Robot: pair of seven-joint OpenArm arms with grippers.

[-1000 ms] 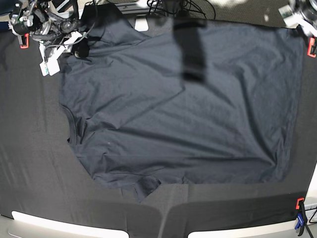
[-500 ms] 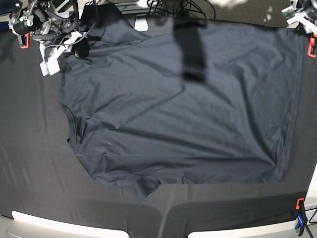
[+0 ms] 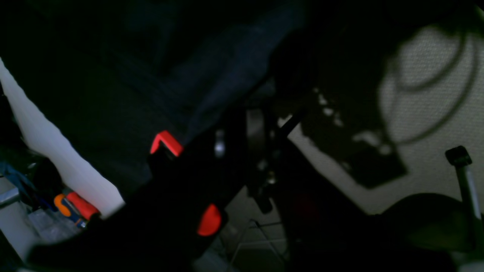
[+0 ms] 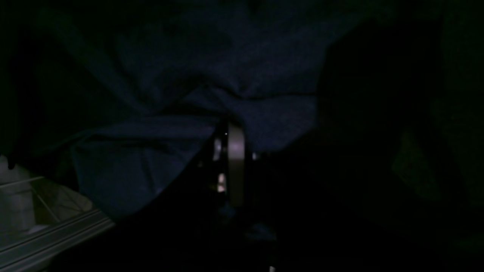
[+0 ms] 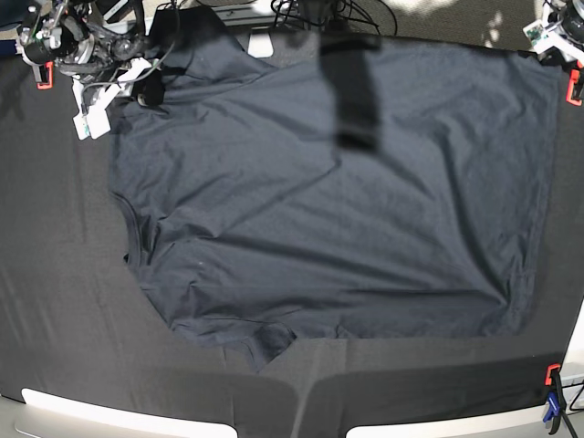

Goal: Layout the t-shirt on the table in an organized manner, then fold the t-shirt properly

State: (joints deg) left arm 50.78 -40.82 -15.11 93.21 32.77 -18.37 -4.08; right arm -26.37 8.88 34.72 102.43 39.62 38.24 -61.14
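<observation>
Across the middle of the table [image 5: 55, 301] I have the t-shirt [image 5: 347, 228] spread nearly flat, its ribbed collar [image 5: 130, 233] toward the base view's left edge and its hem running down the right side close to the table's far corner. One sleeve [image 5: 265, 345] pokes toward the near edge, slightly crumpled; the opposite sleeve [image 5: 196, 46] is pulled up toward the top left corner.

My right gripper [image 5: 151, 89] sits at that top left corner, and the right wrist view shows its fingers [image 4: 235, 158] clenched on a bunched fold of the t-shirt's navy cloth, which drapes over and around them.

My left gripper [image 5: 557, 23] is at the top right corner, barely inside the base view, on the shirt. From its wrist camera I see only dark blurred shapes, a red-tipped clamp [image 3: 166, 143] on the table's edge and the carpeted floor [image 3: 427, 124] beyond, but its fingers are clenched. The corner of the shirt's hem appears caught in them.

Another orange-and-blue clamp [image 5: 552, 397] grips the near right corner of the table.
</observation>
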